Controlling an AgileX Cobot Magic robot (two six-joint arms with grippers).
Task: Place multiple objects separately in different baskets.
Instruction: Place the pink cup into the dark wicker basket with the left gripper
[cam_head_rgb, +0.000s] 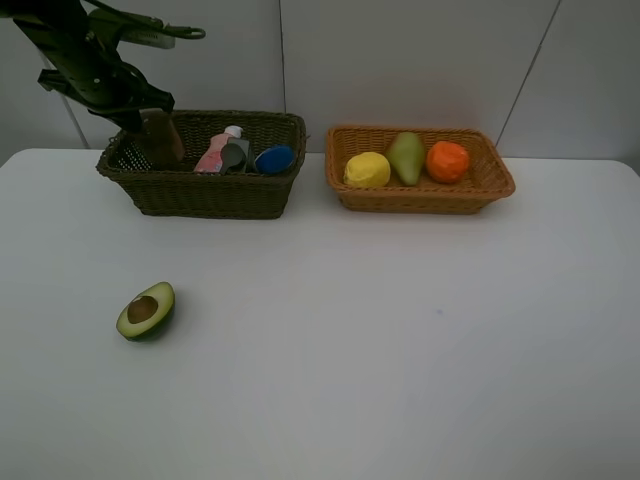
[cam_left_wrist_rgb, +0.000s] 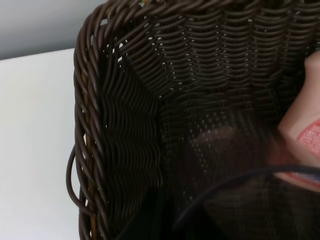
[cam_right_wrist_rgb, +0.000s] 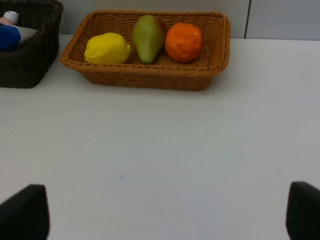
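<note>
My left gripper (cam_head_rgb: 150, 122) is at the left end of the dark brown-green basket (cam_head_rgb: 205, 195), shut on the translucent brown cup (cam_head_rgb: 161, 138), which is upright inside the basket. The left wrist view shows the basket's inner wall (cam_left_wrist_rgb: 125, 130), the cup's rim (cam_left_wrist_rgb: 235, 180) and the pink bottle (cam_left_wrist_rgb: 305, 130). The pink bottle (cam_head_rgb: 213, 152), black pump bottle (cam_head_rgb: 234, 155) and blue-capped white bottle (cam_head_rgb: 274, 159) lie in this basket. The orange-tan basket (cam_head_rgb: 420, 200) holds the lemon (cam_head_rgb: 367, 169), pear (cam_head_rgb: 406, 157) and orange (cam_head_rgb: 447, 161). The avocado half (cam_head_rgb: 146, 310) lies on the table. My right gripper (cam_right_wrist_rgb: 160, 220) is open and empty.
The white table (cam_head_rgb: 400, 350) runs to a grey-white wall behind the baskets. The two baskets stand side by side at the back with a small gap between them. The avocado half lies cut side up, front left, well apart from both baskets.
</note>
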